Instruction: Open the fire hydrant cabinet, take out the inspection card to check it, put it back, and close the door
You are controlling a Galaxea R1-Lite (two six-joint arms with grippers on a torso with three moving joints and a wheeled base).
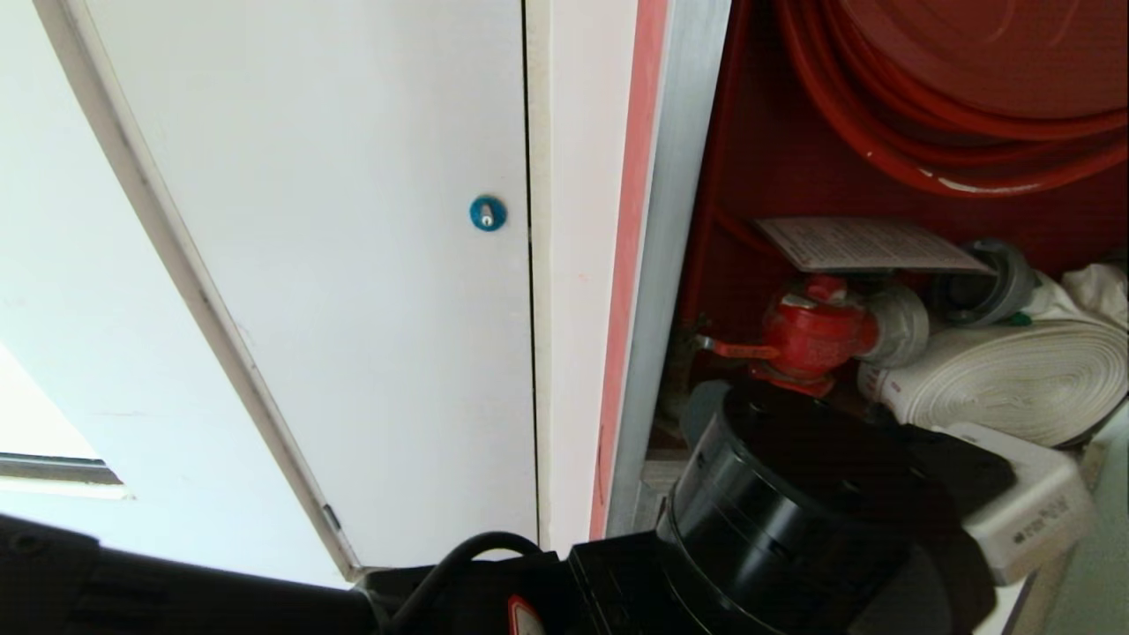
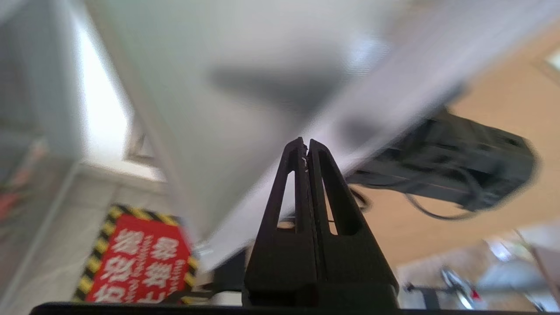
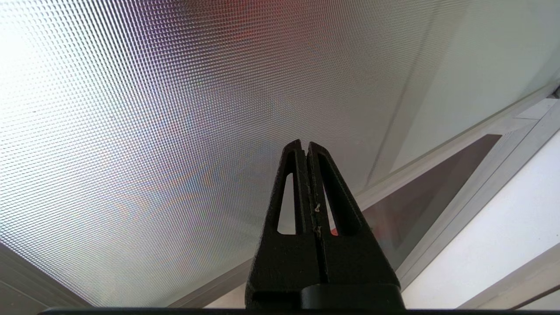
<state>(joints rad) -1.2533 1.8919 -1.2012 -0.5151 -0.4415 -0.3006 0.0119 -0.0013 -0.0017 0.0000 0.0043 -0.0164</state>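
Red inside, the cabinet point(image 1: 750, 150) stood open, and the card point(image 1: 869, 244) lay flat on top of the valve point(image 1: 811, 331), beside the hose point(image 1: 1014, 375). It looked thin, light and bendable, best pinched at the free near edge that overhung the valve. The left gripper point(image 2: 305, 144) was closed on nothing; the right gripper point(image 3: 304, 146) was likewise closed and empty.

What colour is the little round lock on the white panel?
Blue, with a small silver middle. The round lock shows best in the head view.
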